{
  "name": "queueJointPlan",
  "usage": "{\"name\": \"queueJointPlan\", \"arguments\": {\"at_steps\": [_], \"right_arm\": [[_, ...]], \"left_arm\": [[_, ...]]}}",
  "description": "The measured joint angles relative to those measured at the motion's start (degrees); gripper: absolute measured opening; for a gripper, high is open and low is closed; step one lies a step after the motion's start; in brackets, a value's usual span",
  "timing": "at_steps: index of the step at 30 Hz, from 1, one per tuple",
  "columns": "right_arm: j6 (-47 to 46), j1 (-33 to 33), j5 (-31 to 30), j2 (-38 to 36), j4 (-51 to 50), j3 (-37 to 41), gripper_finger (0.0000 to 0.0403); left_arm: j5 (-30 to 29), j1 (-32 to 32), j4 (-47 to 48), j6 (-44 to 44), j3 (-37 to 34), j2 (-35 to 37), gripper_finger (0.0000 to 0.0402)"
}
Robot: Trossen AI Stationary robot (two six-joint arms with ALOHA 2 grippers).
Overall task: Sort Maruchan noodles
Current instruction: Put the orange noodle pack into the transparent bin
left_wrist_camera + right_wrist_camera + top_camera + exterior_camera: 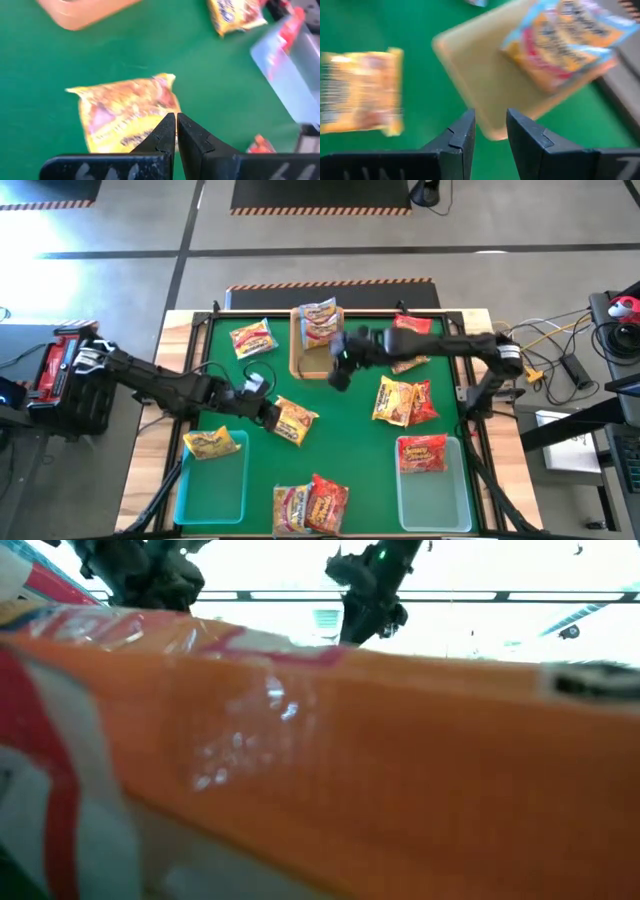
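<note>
The green mat carries everything, and the tan tray at its far edge serves as the landmark. Toward the near left corner from it stands a teal tray with a yellow packet on its far end; toward the near right corner a second teal tray holds a red packet. More noodle packets lie loose about the mat, and two blue-edged ones rest in the tan tray.

The left gripper, nearward of the tan tray, has its fingers pressed together with nothing between them, just above a yellow packet on the mat. Going down like that, it would likely shove the slippery wrapper aside instead of pinching it.

The right gripper hovers at the tan tray's near right corner, fingers a little apart and empty. A low pass could knock the rim and shift the tray.

The overhead view gives the whole layout. Only the wrist views show the finger gaps. The low view is nearly filled by an orange wrapper against the lens.
</note>
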State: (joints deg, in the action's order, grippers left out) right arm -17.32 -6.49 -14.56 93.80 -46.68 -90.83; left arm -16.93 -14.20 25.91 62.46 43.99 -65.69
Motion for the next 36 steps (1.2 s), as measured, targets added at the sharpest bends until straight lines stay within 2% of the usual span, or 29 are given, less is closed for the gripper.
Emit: {"name": "queueJointPlan", "arguments": {"at_steps": [6, 12, 17, 20, 27, 31, 36], "right_arm": [[-11.6, 11.4, -0.5, -4.3, 12.2, 7.9, 0.0097], [-17.1, 20.9, -0.9, -3.8, 20.9, 11.0, 0.0097], [-18.8, 25.7, -0.9, -2.1, 21.9, 11.1, 0.0091], [-17.5, 27.6, 1.4, -1.2, 22.4, 10.7, 0.0084], [-14.6, 30.5, 10.4, 2.2, 23.3, 10.7, 0.0068], [-14.3, 32.3, 12.0, 4.8, 23.4, 10.7, 0.0068], [-14.1, 34.7, 12.1, 5.8, 23.3, 10.8, 0.0068]], "left_arm": [[0.0, -6.9, -2.1, 3.4, 0.0, -0.5, 0.0], [-0.5, -12.8, -9.4, 5.7, 0.0, -4.6, 0.0], [-0.6, -15.4, -15.5, 7.2, 0.4, -9.3, 0.0], [-0.6, -16.7, -17.3, 7.8, 2.0, -12.1, 0.0], [-0.6, -20.4, -17.4, 7.6, 10.7, -19.7, 0.0], [-0.6, -22.3, -16.3, 7.6, 18.5, -25.7, 0.0], [-0.4, -24.0, -9.5, 10.4, 28.8, -35.4, 0.0]]}}
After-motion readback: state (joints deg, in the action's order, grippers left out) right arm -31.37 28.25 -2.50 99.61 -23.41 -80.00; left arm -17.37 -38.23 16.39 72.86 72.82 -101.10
